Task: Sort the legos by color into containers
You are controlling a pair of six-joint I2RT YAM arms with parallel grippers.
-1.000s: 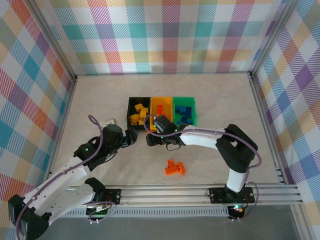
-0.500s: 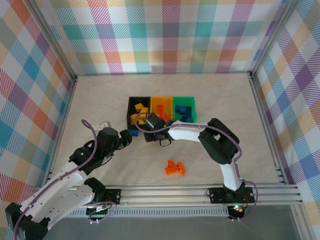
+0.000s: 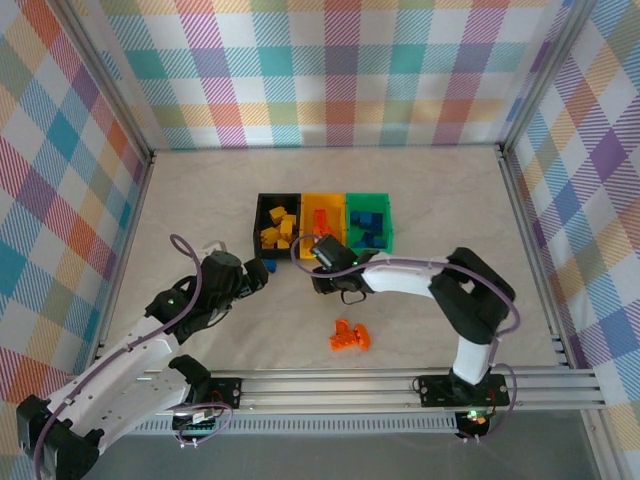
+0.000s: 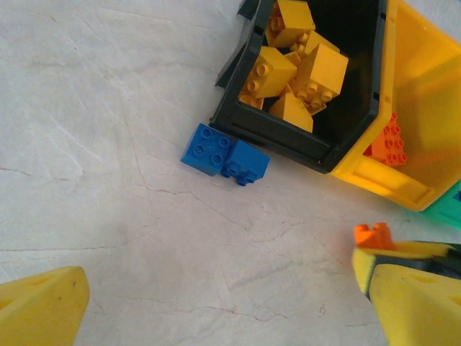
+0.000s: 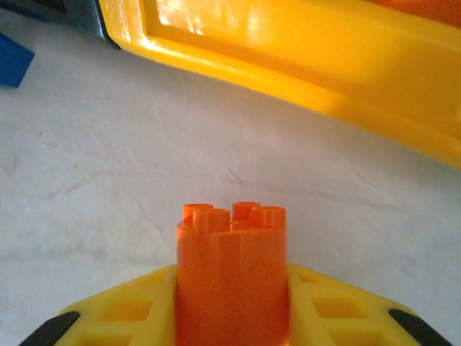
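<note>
- The right gripper (image 5: 230, 303) is closed on a small orange studded plastic brick (image 5: 230, 249), which sits upright between its yellow fingers (image 5: 338, 303) with the studs on top.
- That held brick is just in front of the near wall of the yellow-orange open plastic bin (image 5: 302, 54), above the pale marbled table (image 5: 108, 166). Whether it touches the surface cannot be told.
- The left gripper (image 4: 220, 277) is spread wide and holds nothing, hovering over bare table.
- Two blue studded plastic bricks (image 4: 225, 155) lie side by side on the table, touching the near corner of the black open plastic bin (image 4: 288, 137).
- The black bin holds a heap of yellow studded bricks (image 4: 295, 68).
- The yellow-orange bin stands in the middle of the row, with orange bricks (image 4: 389, 140) inside.
- The green open plastic bin (image 3: 369, 203) stands at the right end of the row, with blue bricks (image 3: 368, 226) in it.
- A cluster of loose orange bricks (image 3: 349, 336) lies on the table, well apart from the bins, nearer the arm bases.
</note>
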